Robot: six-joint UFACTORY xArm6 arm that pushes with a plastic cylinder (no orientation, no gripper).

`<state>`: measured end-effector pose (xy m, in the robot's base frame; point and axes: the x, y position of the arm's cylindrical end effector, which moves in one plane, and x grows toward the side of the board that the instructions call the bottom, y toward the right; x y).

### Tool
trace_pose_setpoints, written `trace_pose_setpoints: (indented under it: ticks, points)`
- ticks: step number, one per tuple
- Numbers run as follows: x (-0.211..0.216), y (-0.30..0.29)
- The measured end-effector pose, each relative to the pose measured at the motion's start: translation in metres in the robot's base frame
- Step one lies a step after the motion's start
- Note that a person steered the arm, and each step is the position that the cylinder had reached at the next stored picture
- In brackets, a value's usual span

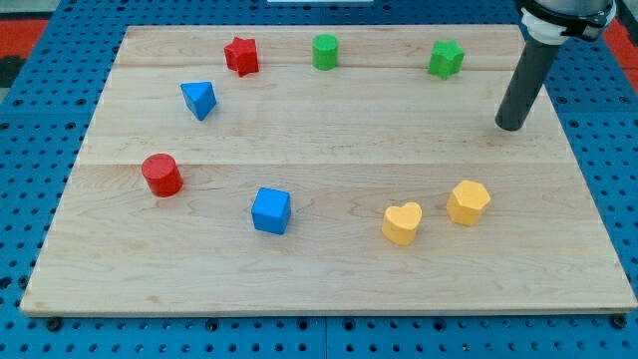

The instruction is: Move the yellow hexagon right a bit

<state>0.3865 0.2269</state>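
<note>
Nearest the view's bottom sits the yellow heart, just beside the yellow hexagon, low on the right of the pale wooden counter. That counter rests on blue pegboard. My tip, a bare rod holding nothing, stands behind and to the right of the hexagon.

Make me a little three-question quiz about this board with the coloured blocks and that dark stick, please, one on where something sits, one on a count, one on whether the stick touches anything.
1. What lies just to the view's left of the yellow hexagon?
A. yellow heart
B. red star
C. green cylinder

2. How many blue blocks are there?
A. one
B. two
C. three

3. My tip is
A. touching the hexagon
B. touching the green star
C. touching no block

Answers: A, the yellow heart sits beside it; B, a blue cube and a blue triangle; C, bare wooden board surrounds the tip.
</note>
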Motion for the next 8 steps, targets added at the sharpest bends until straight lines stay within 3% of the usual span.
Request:
trace_pose_setpoints:
  ticks: [8]
  points:
    - [-0.016, -0.004]
